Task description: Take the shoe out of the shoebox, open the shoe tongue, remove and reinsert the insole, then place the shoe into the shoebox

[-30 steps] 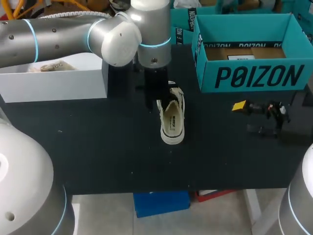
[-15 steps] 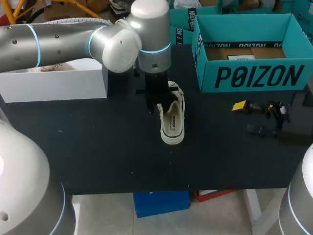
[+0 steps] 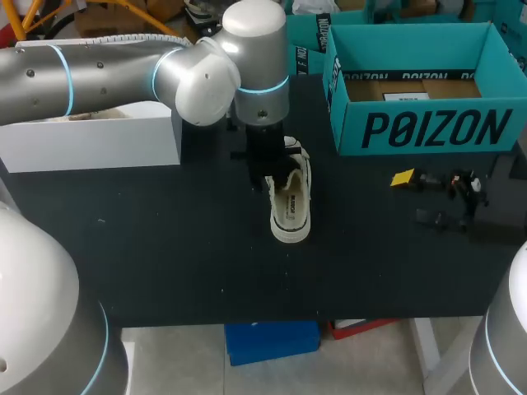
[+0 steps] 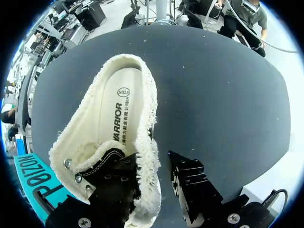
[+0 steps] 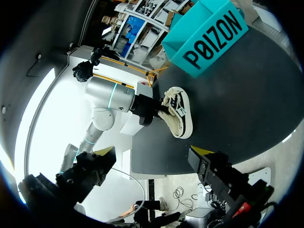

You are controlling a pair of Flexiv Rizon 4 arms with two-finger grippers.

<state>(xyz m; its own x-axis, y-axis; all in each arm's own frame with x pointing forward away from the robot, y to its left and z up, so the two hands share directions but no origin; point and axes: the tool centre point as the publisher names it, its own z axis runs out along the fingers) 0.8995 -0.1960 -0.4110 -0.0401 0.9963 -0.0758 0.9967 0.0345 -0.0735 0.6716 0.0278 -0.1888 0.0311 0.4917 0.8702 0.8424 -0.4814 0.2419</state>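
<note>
A cream canvas shoe [image 3: 290, 202] lies on the black table [image 3: 165, 247], heel toward the front edge, its insole [image 4: 116, 114] showing inside. My left gripper [image 3: 268, 169] comes down over the shoe's lace end. In the left wrist view the left gripper [image 4: 151, 160] straddles the frayed side wall: one finger [image 4: 118, 183] sits inside by the black eyelet strip, the other [image 4: 190, 185] stands outside with a thin gap, so it is open. The teal shoebox [image 3: 424, 127] stands at the back right, empty of shoes. My right gripper [image 3: 416, 197] rests open to the right of the shoe, holding nothing.
A white open box [image 3: 90, 136] with crumpled paper stands at the back left, beside my left arm. The teal shoebox [image 5: 211, 35] and the shoe [image 5: 178, 114] also show ahead of my right gripper [image 5: 152, 166]. Bare tabletop lies in front of the shoe.
My left gripper has sunk a little lower into the shoe's opening and its fingers have drawn closer around the side wall. The right arm and the shoebox have not moved.
</note>
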